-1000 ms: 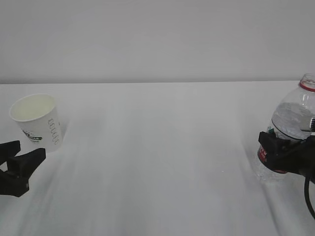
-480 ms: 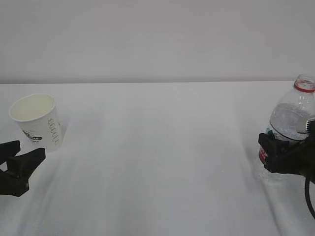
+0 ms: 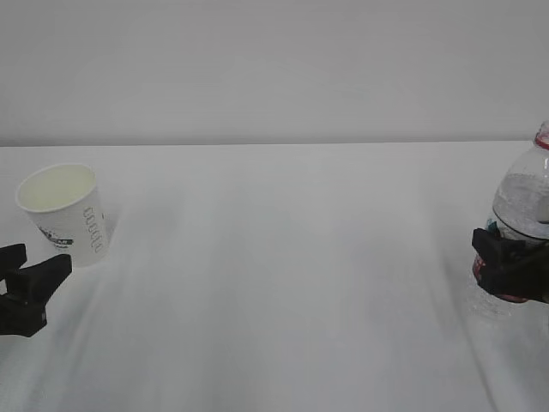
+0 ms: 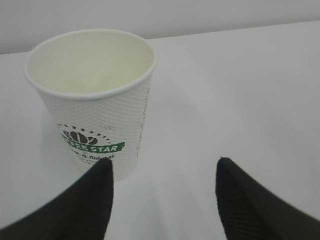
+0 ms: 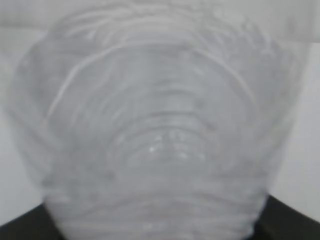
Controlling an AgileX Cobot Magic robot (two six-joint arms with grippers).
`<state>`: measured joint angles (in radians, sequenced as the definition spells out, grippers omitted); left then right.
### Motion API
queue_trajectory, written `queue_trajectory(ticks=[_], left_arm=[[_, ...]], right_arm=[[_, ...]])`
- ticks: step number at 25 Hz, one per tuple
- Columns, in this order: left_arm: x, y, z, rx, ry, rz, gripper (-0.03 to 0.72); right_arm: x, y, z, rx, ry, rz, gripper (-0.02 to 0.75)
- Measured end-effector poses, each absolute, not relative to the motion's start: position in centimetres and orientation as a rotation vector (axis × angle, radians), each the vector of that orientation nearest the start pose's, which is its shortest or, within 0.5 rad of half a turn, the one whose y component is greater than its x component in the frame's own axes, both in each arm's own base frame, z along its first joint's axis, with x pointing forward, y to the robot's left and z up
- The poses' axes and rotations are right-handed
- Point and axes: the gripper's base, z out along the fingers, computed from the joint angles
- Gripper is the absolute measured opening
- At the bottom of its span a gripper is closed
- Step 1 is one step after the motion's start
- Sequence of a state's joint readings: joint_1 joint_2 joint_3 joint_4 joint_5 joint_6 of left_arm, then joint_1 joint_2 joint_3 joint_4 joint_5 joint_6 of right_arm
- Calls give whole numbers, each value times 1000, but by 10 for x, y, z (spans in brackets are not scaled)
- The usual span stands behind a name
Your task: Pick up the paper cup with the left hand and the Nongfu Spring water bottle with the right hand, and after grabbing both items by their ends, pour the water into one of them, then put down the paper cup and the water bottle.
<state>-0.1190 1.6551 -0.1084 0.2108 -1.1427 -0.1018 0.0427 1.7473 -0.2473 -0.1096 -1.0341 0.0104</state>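
A white paper cup (image 3: 62, 213) stands upright on the white tabletop (image 3: 274, 283) at the far left of the exterior view. Its cream inside shows through the open mouth, and a dark green logo and grey upright lettering mark its side. In the left wrist view the cup (image 4: 94, 97) sits ahead of the left gripper (image 4: 162, 172), closer to the left finger than to the right one. The two black fingertips (image 4: 102, 175) stand well apart with bare tabletop between them, and the left one overlaps the foot of the cup in that view; whether it touches the cup cannot be told. The left gripper (image 3: 27, 276) holds nothing and lies low, just in front of and below the cup in the exterior view.

At the far right edge a clear ribbed water bottle (image 3: 523, 202) stands nearly upright, its red neck ring partly cut off by the edge. The right gripper (image 3: 508, 268) is clamped around the lower part of the bottle, at the red label, with black jaws on either side. Water shows in the upper body of the bottle. The right wrist view is filled by the blurred ribbed wall of the bottle (image 5: 160, 130), with dark parts of the gripper at the two lower corners.

The cup and the bottle are well apart, with plain tabletop between them.
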Motion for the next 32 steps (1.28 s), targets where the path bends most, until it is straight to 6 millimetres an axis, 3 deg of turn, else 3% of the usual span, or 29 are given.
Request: queue_trajectory(ticks=[16,32], left_arm=[[194,-37,126,183,1888,-245,465],[195,-35,126,156,1889,-229,412]], right_arm=[[222,16,150,-158,1929,55,440],[217,15,165,-158,1922,33,440]])
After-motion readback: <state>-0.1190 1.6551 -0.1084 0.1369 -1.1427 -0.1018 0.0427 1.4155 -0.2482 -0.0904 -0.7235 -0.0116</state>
